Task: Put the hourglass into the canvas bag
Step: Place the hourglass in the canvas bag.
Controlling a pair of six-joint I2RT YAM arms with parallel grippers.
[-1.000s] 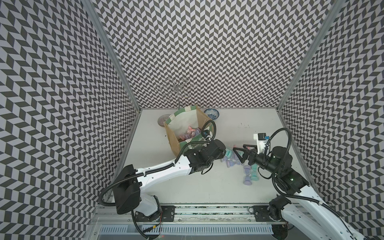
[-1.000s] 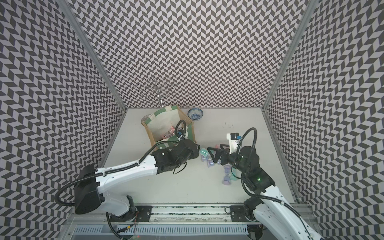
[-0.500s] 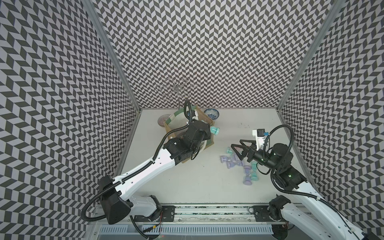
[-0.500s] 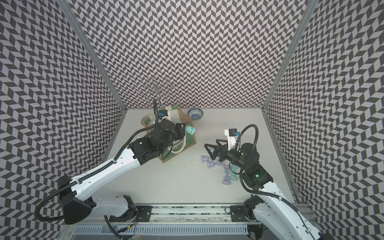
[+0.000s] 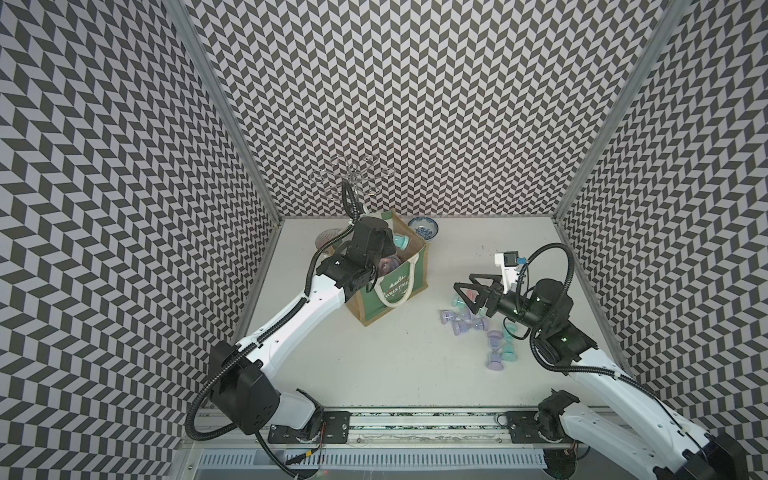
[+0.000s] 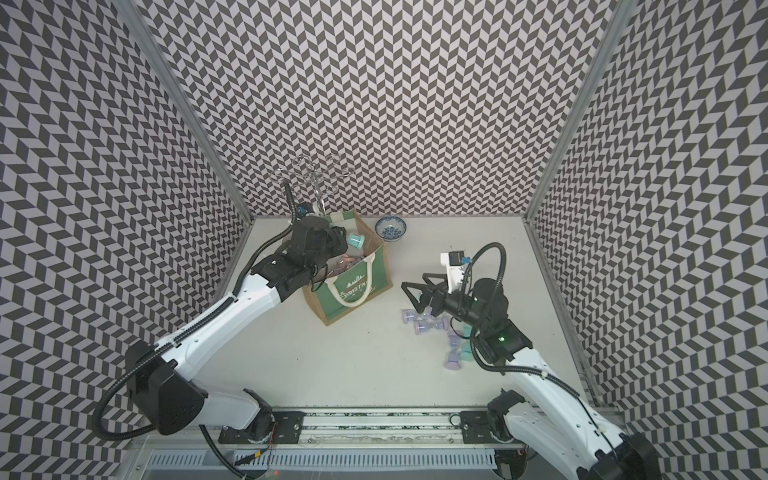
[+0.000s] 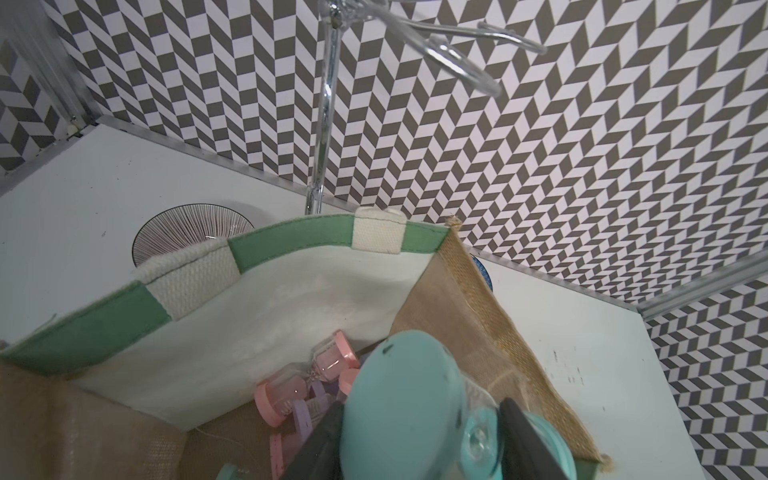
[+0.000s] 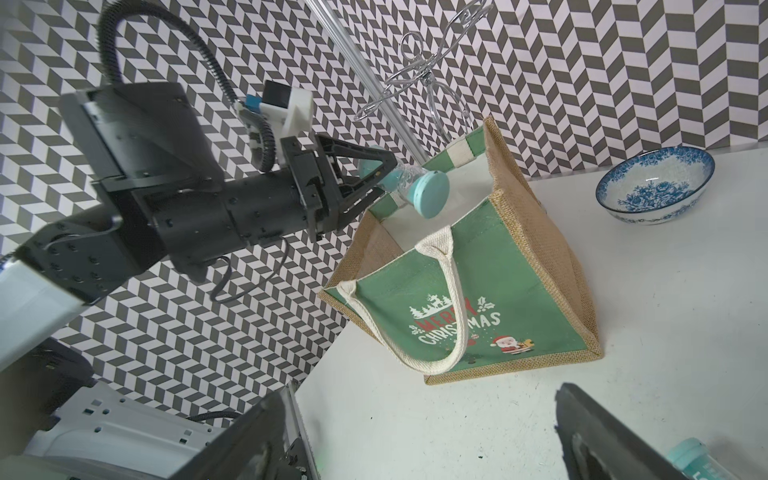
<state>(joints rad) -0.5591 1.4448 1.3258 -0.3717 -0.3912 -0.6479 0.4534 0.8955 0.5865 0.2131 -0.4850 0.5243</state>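
The canvas bag (image 5: 401, 286) (image 6: 353, 291) stands open at the back left, green panel with white lettering facing the front. My left gripper (image 5: 392, 246) (image 6: 347, 241) (image 7: 419, 436) hovers over the bag's mouth, shut on a teal hourglass (image 5: 400, 241) (image 6: 356, 240) (image 7: 399, 399) (image 8: 428, 193). Pink and lilac hourglasses (image 7: 307, 382) lie inside the bag against its white lining. My right gripper (image 5: 463, 286) (image 6: 413, 286) (image 8: 428, 436) is open and holds nothing, hanging above several lilac and teal hourglasses (image 5: 461, 322) on the table.
A blue-and-white bowl (image 5: 424, 228) (image 8: 656, 187) sits right of the bag. A dark striped bowl (image 5: 326, 241) (image 7: 191, 232) and a chrome wire rack (image 5: 351, 178) stand just behind it. More hourglasses (image 5: 496, 353) lie beside my right arm.
My left arm lifted the teal hourglass from the pile on the table and swung it back-left over the bag's opening. The right gripper rose slightly and stayed open.
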